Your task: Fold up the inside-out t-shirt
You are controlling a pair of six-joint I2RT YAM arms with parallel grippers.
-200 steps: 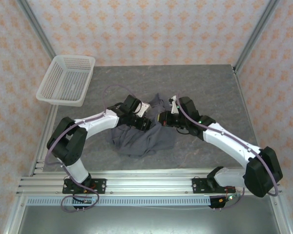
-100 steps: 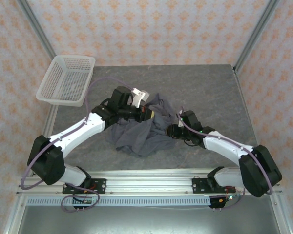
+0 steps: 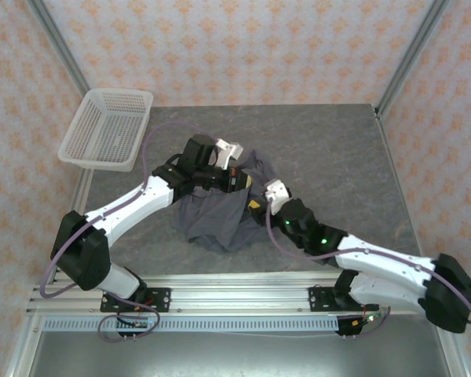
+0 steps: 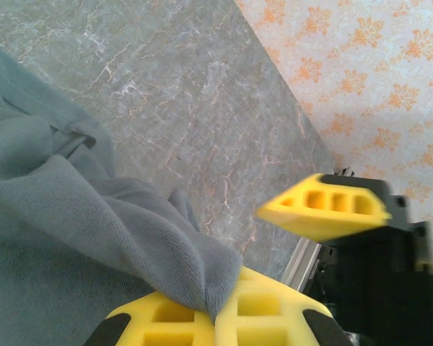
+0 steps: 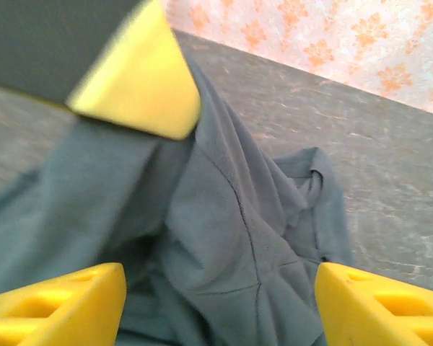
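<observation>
While scanning near to far, note the right gripper point(image 3: 257, 206) newly opened at the near-right edge of the inside-out t-shirt point(image 3: 216, 224), fingers wide, empty. Beyond, see the left gripper point(image 3: 235, 179) shut, 1 fold draped over its lower finger point(image 4: 267, 306). Crumpled on the table point(image 3: 337, 149) still: folding barely begun, regrasp likely next. No readable writing.

From above and behind the arm bases point(image 3: 137, 298) we look down on the table point(image 3: 337, 141) — a far, wide view. Our left wrist camera sits close over its fingers point(image 4: 267, 310), facing along the table toward the wall point(image 4: 375, 72). Our right wrist camera looks closely across the t-shirt point(image 5: 231, 216) — the cloth all three views share.
</observation>
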